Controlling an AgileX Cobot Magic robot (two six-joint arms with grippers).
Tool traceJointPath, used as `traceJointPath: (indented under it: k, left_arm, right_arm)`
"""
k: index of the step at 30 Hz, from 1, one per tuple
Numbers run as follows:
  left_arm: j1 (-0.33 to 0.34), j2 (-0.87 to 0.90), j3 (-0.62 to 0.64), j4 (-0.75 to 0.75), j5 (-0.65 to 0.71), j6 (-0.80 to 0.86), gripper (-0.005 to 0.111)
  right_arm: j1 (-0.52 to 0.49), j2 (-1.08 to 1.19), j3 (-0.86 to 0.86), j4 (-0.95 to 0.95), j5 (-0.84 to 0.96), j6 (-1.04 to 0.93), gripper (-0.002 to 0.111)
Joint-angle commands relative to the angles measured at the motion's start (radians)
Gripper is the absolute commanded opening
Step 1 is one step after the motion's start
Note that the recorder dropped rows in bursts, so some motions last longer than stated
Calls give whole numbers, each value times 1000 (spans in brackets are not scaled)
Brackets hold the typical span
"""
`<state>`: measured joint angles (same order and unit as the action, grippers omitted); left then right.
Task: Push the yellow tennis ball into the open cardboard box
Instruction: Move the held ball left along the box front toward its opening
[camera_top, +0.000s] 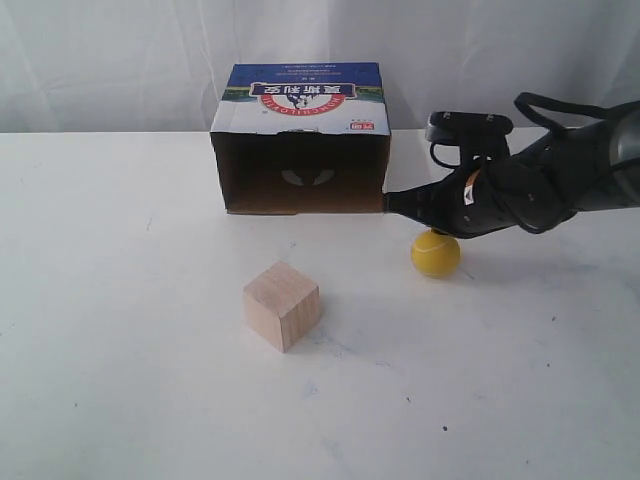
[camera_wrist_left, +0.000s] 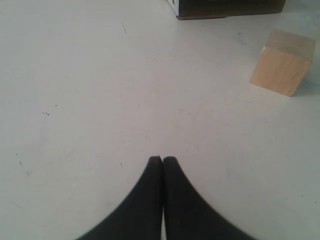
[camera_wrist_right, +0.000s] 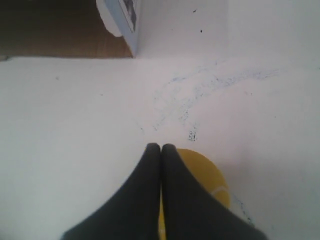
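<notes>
The yellow tennis ball (camera_top: 436, 253) rests on the white table, to the right of and nearer than the open cardboard box (camera_top: 300, 140), whose dark mouth faces the camera. My right gripper (camera_top: 392, 203) is shut and empty. It reaches leftward just above the ball, its tip close to the box's front right corner. In the right wrist view the ball (camera_wrist_right: 210, 175) lies beneath and behind the closed right gripper (camera_wrist_right: 160, 148), and the box corner (camera_wrist_right: 120, 22) is ahead. My left gripper (camera_wrist_left: 162, 160) is shut over bare table and is out of the exterior view.
A pale wooden cube (camera_top: 282, 304) stands on the table in front of the box and left of the ball, also visible as the cube (camera_wrist_left: 283, 62) in the left wrist view. White curtains hang behind the table (camera_top: 120, 330).
</notes>
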<state>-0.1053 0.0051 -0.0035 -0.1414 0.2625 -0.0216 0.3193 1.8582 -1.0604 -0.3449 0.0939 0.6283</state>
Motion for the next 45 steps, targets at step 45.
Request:
traceJointPath:
  k: [45]
  left_arm:
    - [-8,-5,3,-15,-1,-4,0]
  right_arm:
    - [-82,-28,-92,37,-6,-118,0]
